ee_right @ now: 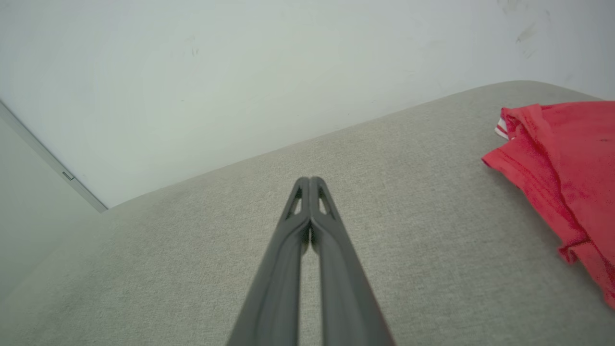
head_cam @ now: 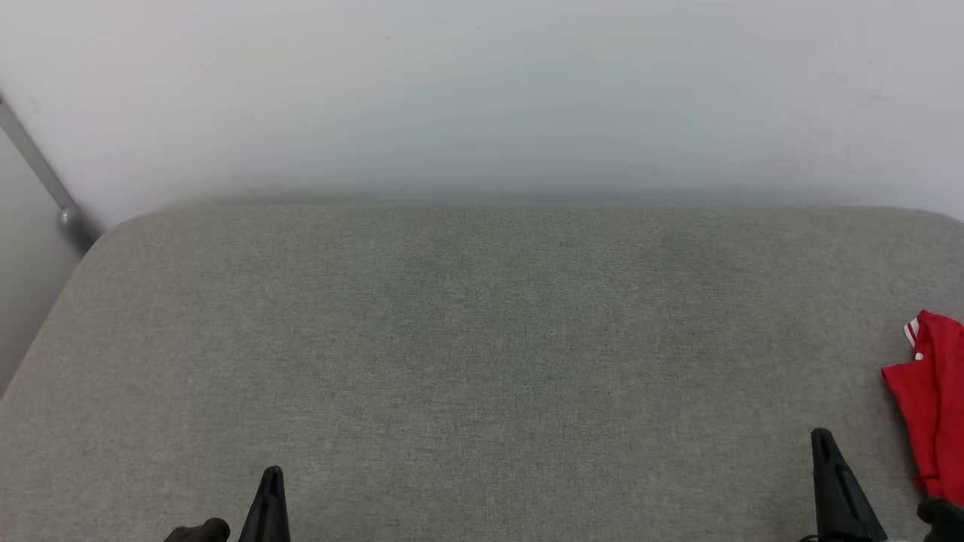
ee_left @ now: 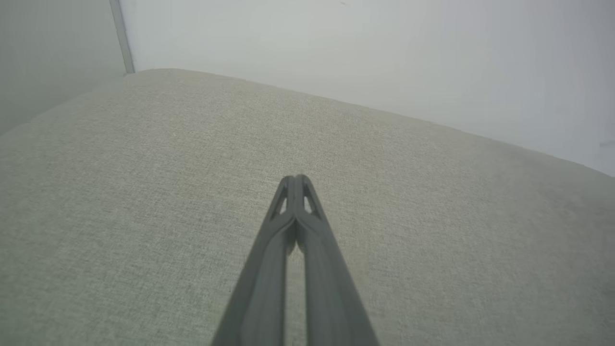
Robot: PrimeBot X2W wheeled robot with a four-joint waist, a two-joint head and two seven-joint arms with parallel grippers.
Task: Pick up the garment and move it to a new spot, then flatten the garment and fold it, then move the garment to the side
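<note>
While the garment [head_cam: 932,391] is lying on the grey cushion [head_cam: 482,339] at the right edge of the head view, the left gripper [head_cam: 272,476] at the lower left and the right gripper [head_cam: 822,438] at the lower right are both standing closed, holding nothing. The garment is perhaps bunched; the frame is cutting it off. It is lying near the right gripper, not touching.

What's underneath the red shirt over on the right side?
The garment lies bunched on the grey padded surface, which shows along its visible edge. Whatever sits directly beneath its folds is covered, and it runs out of frame.
</note>
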